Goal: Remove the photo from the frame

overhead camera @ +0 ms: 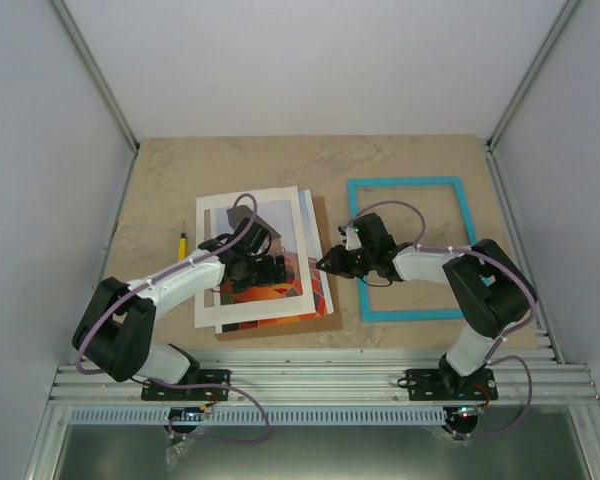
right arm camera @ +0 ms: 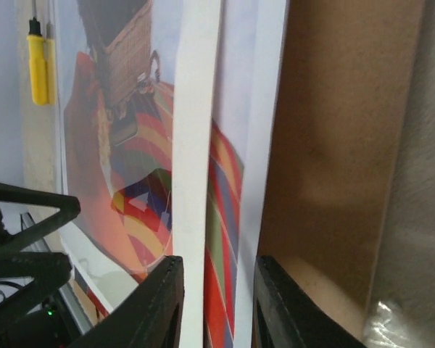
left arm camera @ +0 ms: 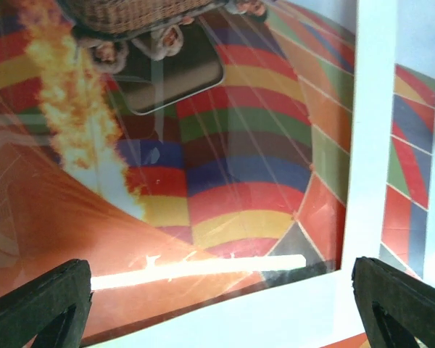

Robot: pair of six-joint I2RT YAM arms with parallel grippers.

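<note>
The turquoise frame [overhead camera: 405,184] lies empty on the right of the table. To its left is a loose stack: the white mat [overhead camera: 270,197] over the hot-air balloon photo [overhead camera: 280,290] on the brown backing board [overhead camera: 320,225]. My left gripper [overhead camera: 255,262] hangs wide open just above the photo [left arm camera: 225,167], whose surface shows glare. My right gripper [overhead camera: 327,263] is at the stack's right edge. Its fingers [right arm camera: 156,304] stand a narrow gap apart. The mat's strip [right arm camera: 196,145] and a stripe of photo [right arm camera: 221,239] run between them. I see no pinch.
A small yellow-handled tool [overhead camera: 181,243] lies on the table left of the stack, also seen in the right wrist view [right arm camera: 36,61]. Grey walls close in the table on three sides. An aluminium rail [overhead camera: 320,380] runs along the near edge.
</note>
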